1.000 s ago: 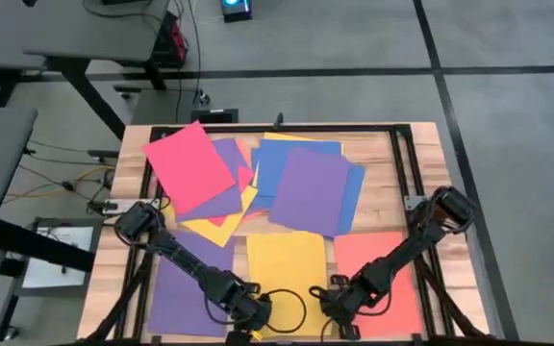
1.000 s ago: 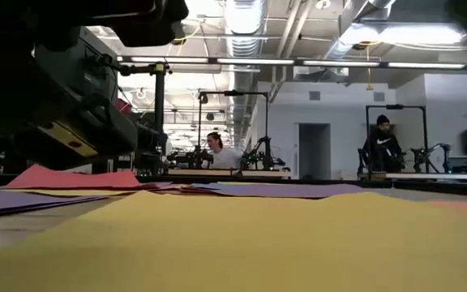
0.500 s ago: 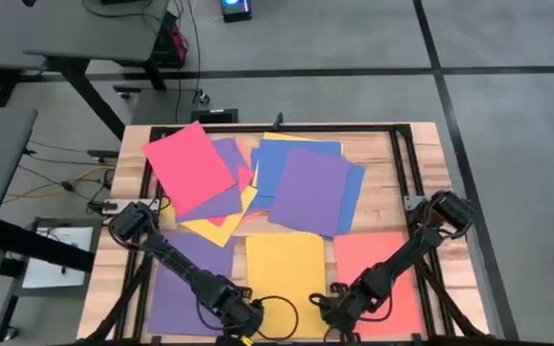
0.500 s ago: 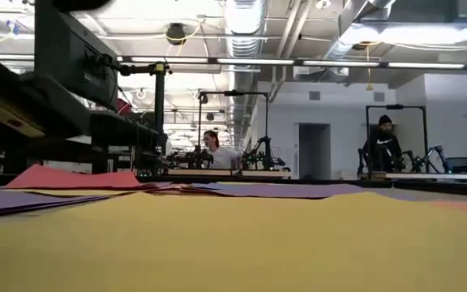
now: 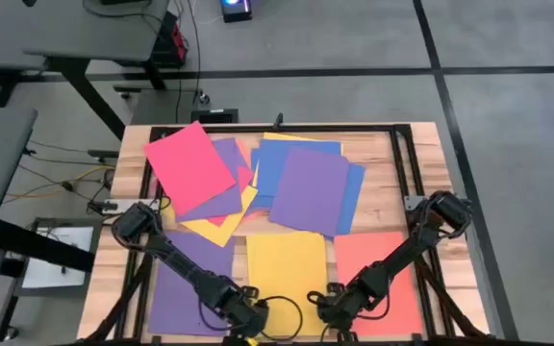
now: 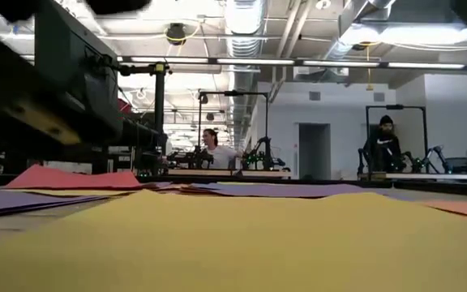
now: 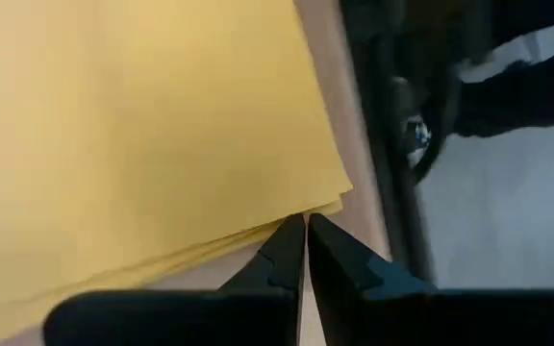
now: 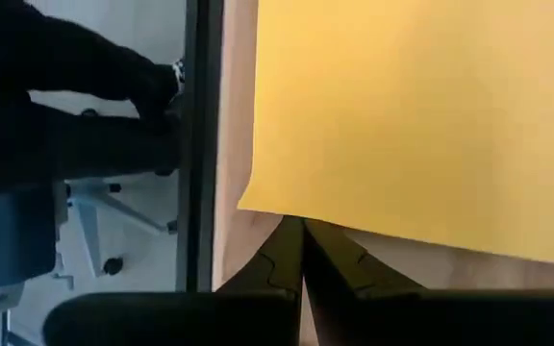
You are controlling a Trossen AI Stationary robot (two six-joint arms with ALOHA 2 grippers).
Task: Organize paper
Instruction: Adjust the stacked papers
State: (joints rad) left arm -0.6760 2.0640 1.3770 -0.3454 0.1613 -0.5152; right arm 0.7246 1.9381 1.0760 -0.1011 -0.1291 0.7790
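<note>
High view, left to right. A purple sheet (image 5: 183,284) lies flat at the lower left of the wooden desk (image 5: 421,144). The left end effector (image 5: 241,318), fingers pressed together and holding nothing, sits at the lower left corner of the yellow sheet (image 5: 287,264) in the lower centre. The right end effector (image 5: 327,306), likewise closed and empty, sits at that sheet's lower right corner. An orange-red sheet (image 5: 397,279) lies at the lower right. In the upper half, red (image 5: 188,165), purple (image 5: 311,190) and blue (image 5: 279,154) sheets overlap in a loose pile.
</note>
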